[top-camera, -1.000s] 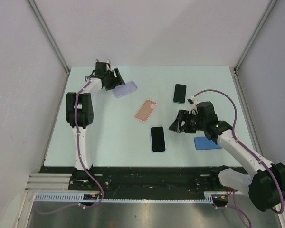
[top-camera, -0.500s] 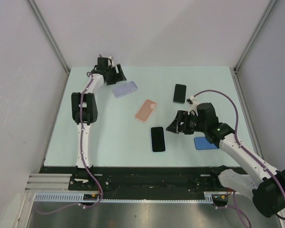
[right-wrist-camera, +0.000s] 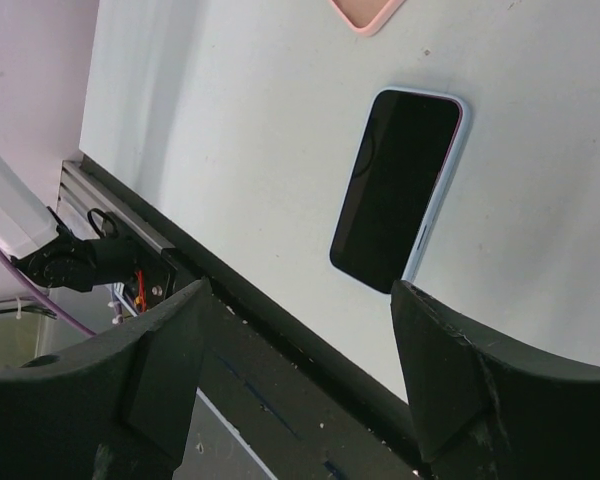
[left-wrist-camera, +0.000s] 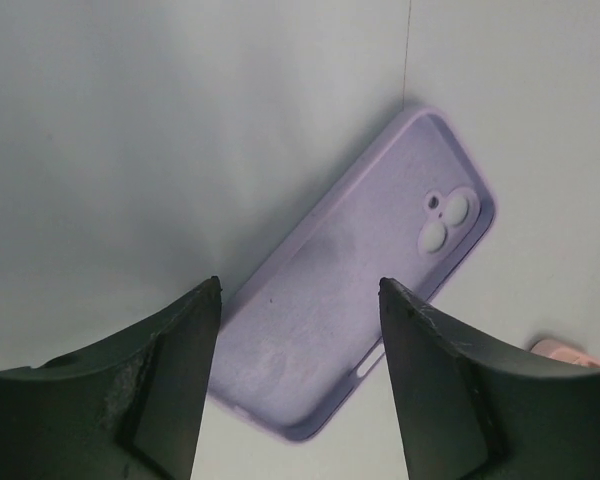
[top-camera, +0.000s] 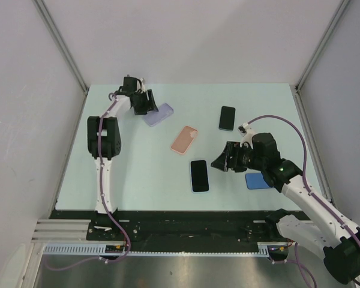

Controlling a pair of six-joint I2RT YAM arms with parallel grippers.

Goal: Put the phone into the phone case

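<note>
Lilac case (left-wrist-camera: 360, 300) with two round camera holes lies near the far left corner of the tabletop (top-camera: 138, 168), under the left hand (left-wrist-camera: 300, 290), whose fingers are apart. The right hand (right-wrist-camera: 300, 290), also apart, hangs above the pale-rimmed phone (right-wrist-camera: 400, 185) toward the near edge. Only the overhead view shows a second phone (top-camera: 227, 118).

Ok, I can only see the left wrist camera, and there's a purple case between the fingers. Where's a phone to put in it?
Observer: The top view shows a black-screened phone lying screen up near the front edge of the table, about midway across.
Operator: What's the pink bit in my corner?
Observer: That's a pink phone case, lying flat between your purple case and that phone.
Operator: Is the other arm busy?
Observer: The right gripper hangs open just right of the phone, holding nothing.
</note>
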